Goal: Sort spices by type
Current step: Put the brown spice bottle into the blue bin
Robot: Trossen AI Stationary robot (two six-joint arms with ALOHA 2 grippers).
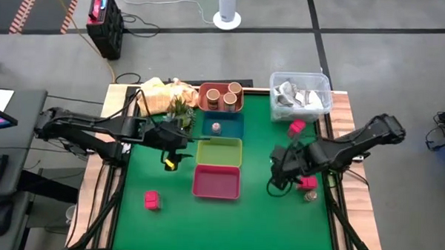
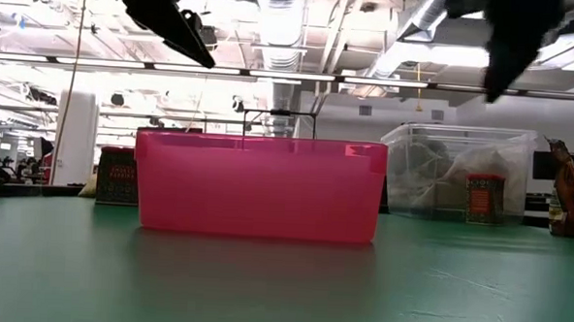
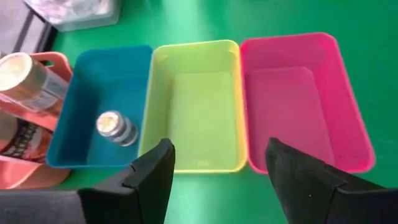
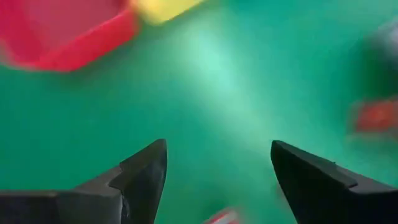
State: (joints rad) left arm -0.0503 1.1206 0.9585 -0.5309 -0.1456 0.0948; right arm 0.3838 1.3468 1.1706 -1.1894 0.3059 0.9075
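Note:
Four trays stand in a row down the table's middle: orange (image 1: 222,97) holding three tan-lidded jars (image 1: 223,95), blue (image 1: 222,126) with one tiny pale-topped jar (image 3: 116,128) lying in it, green (image 1: 219,151) and pink (image 1: 217,181). Pink-red cube packets (image 1: 296,127) lie on the mat at the near left (image 1: 152,200), near the clear tub and under the right arm (image 1: 307,182), with a small jar (image 1: 309,195) beside that last one. My left gripper (image 1: 179,147) (image 3: 217,149) hovers open left of the green tray. My right gripper (image 1: 276,171) (image 4: 217,149) hangs open over bare mat, right of the pink tray.
A clear plastic tub (image 1: 299,92) with silvery wrappers sits at the far right corner. Tan packaging and a small plant (image 1: 168,101) crowd the far left, beside the orange tray. The green mat (image 1: 226,222) lies bare along the near edge. In the low view the pink tray (image 2: 257,184) fills the middle.

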